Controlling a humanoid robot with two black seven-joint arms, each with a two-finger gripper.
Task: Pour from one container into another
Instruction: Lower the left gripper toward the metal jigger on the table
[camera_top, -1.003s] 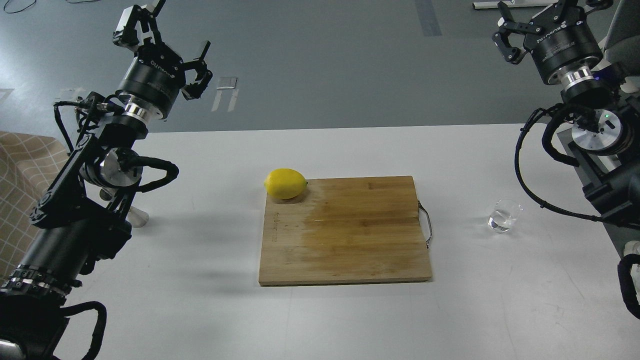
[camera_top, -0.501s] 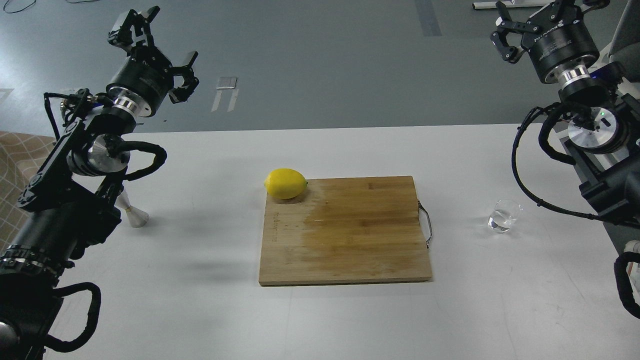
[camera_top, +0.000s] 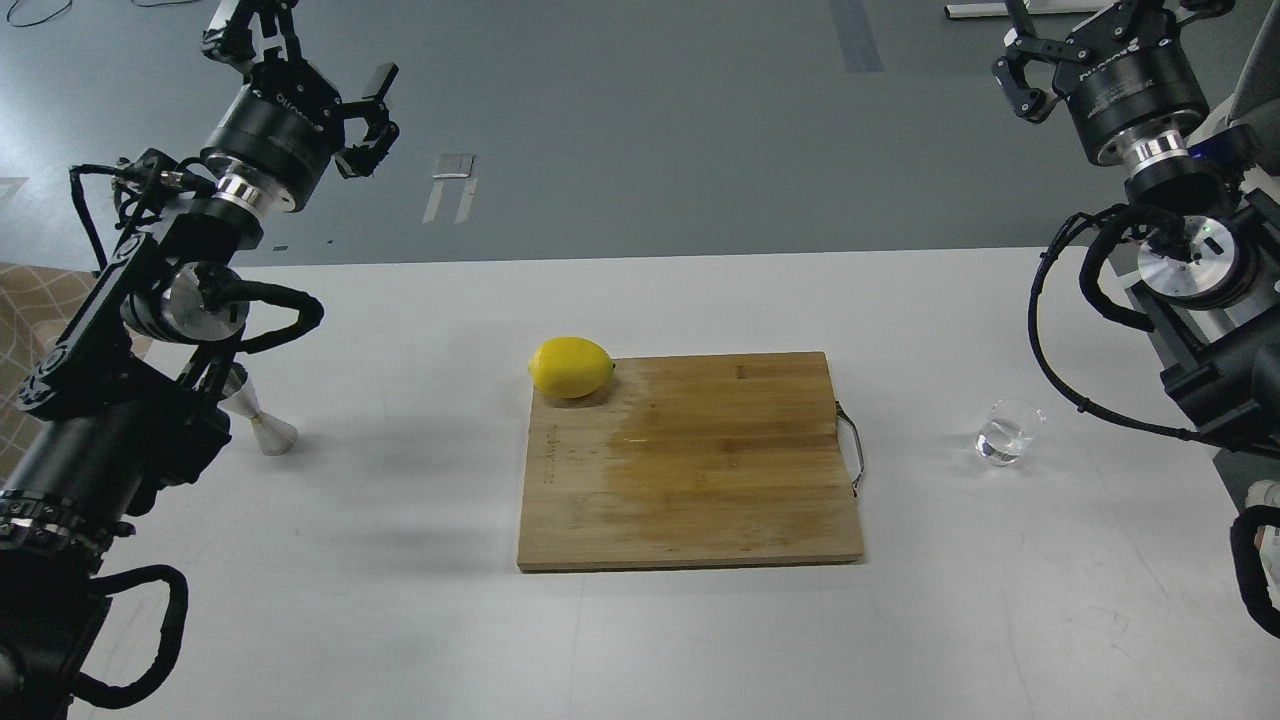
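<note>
The clear glass tumbler (camera_top: 1008, 432) stands upright on the white table at the right, with a little clear liquid in its bottom. The steel jigger (camera_top: 268, 432) stands on the table at the left, its upper cone partly hidden behind my left arm. High above the table's far left edge, my left gripper (camera_top: 303, 48) is open and empty, well above and behind the jigger. My right gripper (camera_top: 1095, 25) is raised at the top right, far above the tumbler. Its fingers are spread with nothing between them, and their tips are cut off by the frame's top edge.
A wooden cutting board (camera_top: 690, 470) with a metal handle on its right side lies in the middle of the table (camera_top: 420, 620). A yellow lemon (camera_top: 571, 367) rests at the board's far left corner. Grey floor lies beyond the table's far edge.
My left arm has moved left and up, uncovering the jigger that it mostly hid. My right gripper has shifted only slightly. The tumbler, lemon and board have not moved.
</note>
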